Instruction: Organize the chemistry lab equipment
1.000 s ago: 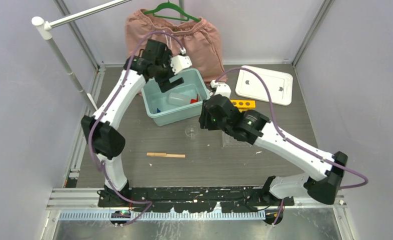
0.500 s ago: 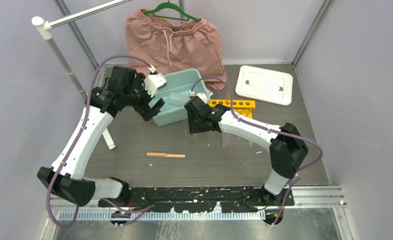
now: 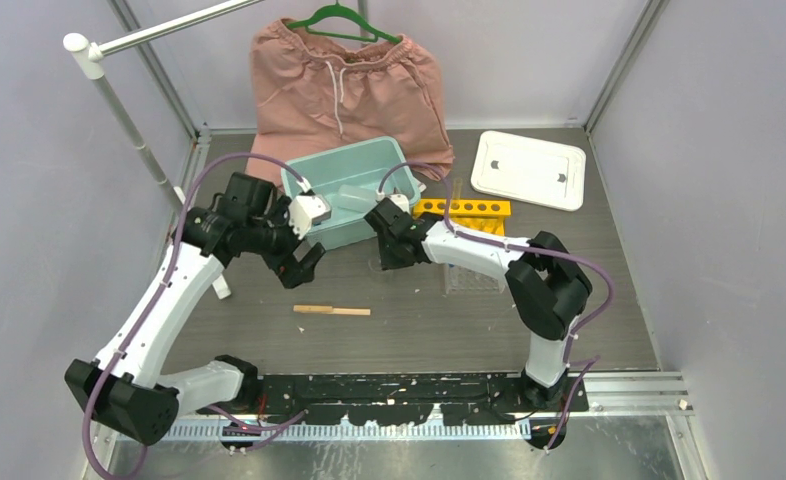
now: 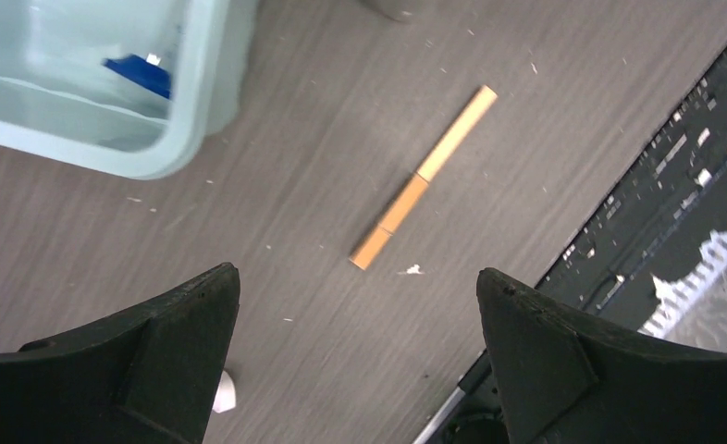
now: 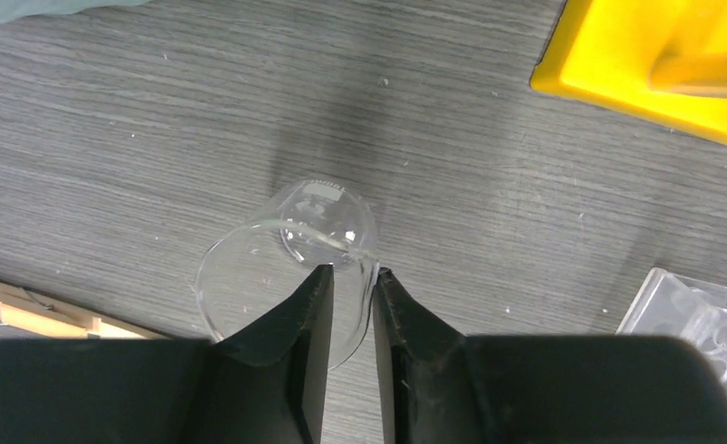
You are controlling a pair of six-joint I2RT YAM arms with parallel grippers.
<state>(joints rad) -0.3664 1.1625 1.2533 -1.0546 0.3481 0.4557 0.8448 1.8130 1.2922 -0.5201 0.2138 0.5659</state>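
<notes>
**Ana:** What is the right gripper doing?

**Ben:** It is pointing down at the tiny clear beaker. One black finger is sitting inside the thin glass rim. The other is sitting just outside it. The fingers are nearly together, but I cannot tell if they are squeezing the glass.

**Ana:** Where is the beaker sitting?

**Ben:** It is sitting on the gray table, which is showing fine lines like wood. The beaker is in the middle, just on the near side of the teal plastic bin. It is round and see-through. There is one.

**Ana:** And the left gripper?

**Ben:** Its two dark fingers are standing wide apart and holding nothing. It is hanging over the table, left of the beaker. The wooden stick is lying flat below it, on the near side.

**Ana:** How many sticks?

**Ben:** One. It is long, thin and light brown.

**Ana:** What else is lying around?

**Ben:** Two tube racks are sitting right of the beaker. One is a bright yellow rack with a row of round holes. The other is a clear rack, which is nearer. One small blue piece is lying inside the bin. One flat white lid is lying far right. One pair of soft pink shorts is hanging on a green hanger at the far wall.
</notes>
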